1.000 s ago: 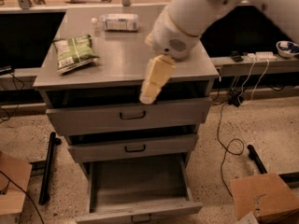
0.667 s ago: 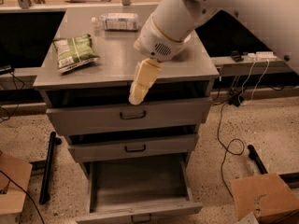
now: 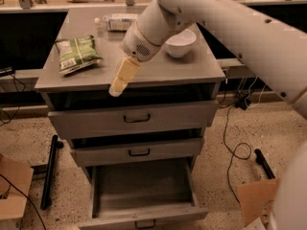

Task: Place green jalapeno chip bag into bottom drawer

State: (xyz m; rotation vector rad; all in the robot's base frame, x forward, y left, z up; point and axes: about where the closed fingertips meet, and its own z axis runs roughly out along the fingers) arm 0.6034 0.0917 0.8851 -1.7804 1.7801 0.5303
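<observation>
Jaws: cream-coloured, at the end of the white arm [image 3: 240,28], hanging over the front edge of the desk [image 3: 163,73] top and pointing down toward 7 o'clock. Whether they are wide or narrow: cannot tell. Nothing is seen held in them. The tip sits in front of the dark gap just under the desk top, left of centre. The green jalapeno chip bag [image 3: 76,54] lies flat on the desk top at 10 o'clock from the jaws, near the left edge, apart from them and untouched. A white bowl [image 3: 180,42] stands on the top at 2 o'clock, partly behind the wrist. A clear bottle [image 3: 117,21] lies on its side at 12 o'clock, near the back edge. At 6 o'clock, the top drawer [image 3: 134,120] and middle drawer [image 3: 139,152] show their fronts with dark handles. Below them, the bottom drawer [image 3: 144,183] is pulled out, tray open to view. On the floor, a cable [image 3: 230,147] loops at 4 o'clock and cardboard [image 3: 12,186] lies at 8 o'clock.
</observation>
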